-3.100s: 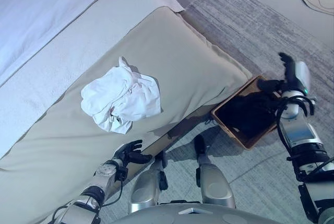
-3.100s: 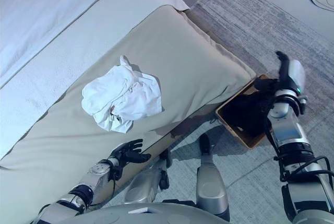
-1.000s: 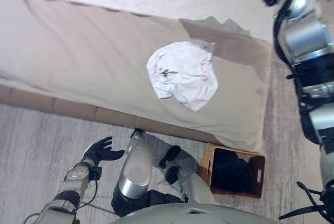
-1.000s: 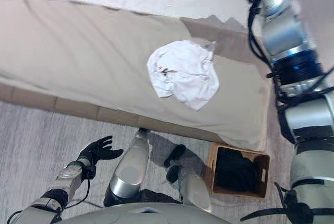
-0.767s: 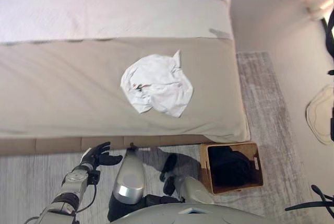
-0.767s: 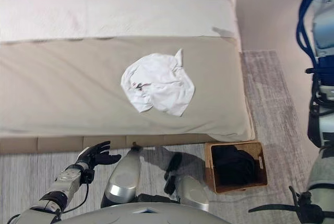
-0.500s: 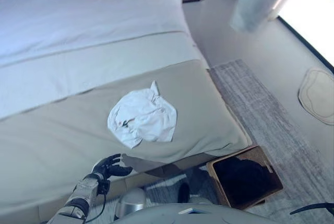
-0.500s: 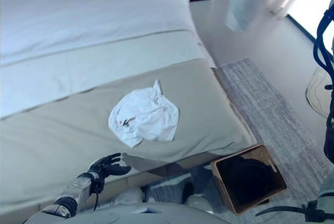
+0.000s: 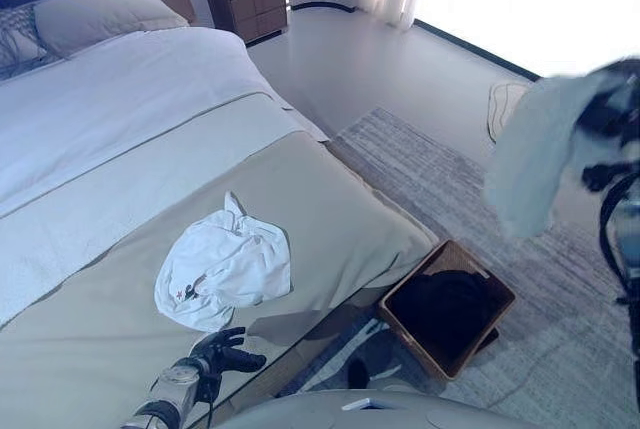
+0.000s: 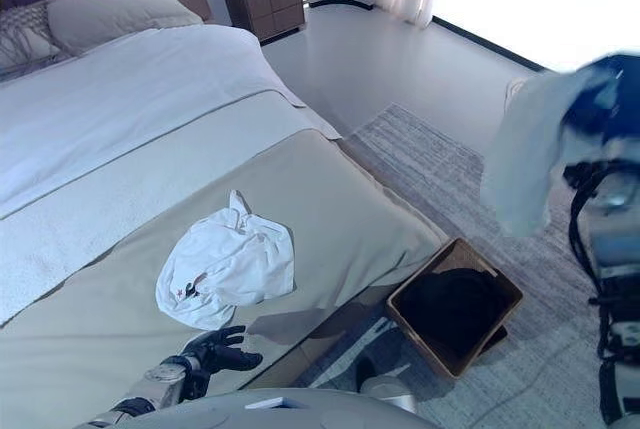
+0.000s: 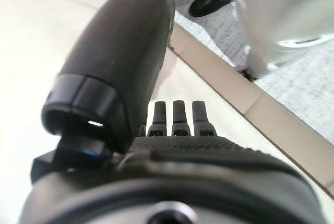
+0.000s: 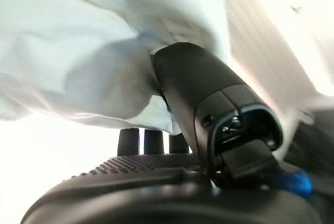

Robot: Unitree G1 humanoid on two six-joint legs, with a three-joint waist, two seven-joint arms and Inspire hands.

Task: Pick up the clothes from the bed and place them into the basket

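Observation:
A crumpled white garment (image 9: 225,269) lies on the beige bed cover (image 9: 330,199) near the bed's front edge. My right hand (image 9: 610,114) is raised at the right and is shut on a pale blue-white garment (image 9: 535,154), which hangs from it above and a little right of the basket. In the right wrist view the cloth (image 12: 104,41) is bunched round the thumb (image 12: 209,93). The wooden basket (image 9: 482,269) stands on the rug by the bed's corner with dark clothes inside. My left hand (image 9: 225,352) is open, low at the bed's edge, just below the white garment and apart from it.
Grey rug (image 9: 480,189) runs along the bed's right side. A nightstand (image 9: 245,4) and pillows (image 9: 95,14) are at the head of the bed. A small pale mat (image 9: 500,109) lies on the floor beyond the rug.
The camera has swung round over the bed. My right hand, holding the pale garment, has risen at the right near the basket. The left hand stays by the bed edge.

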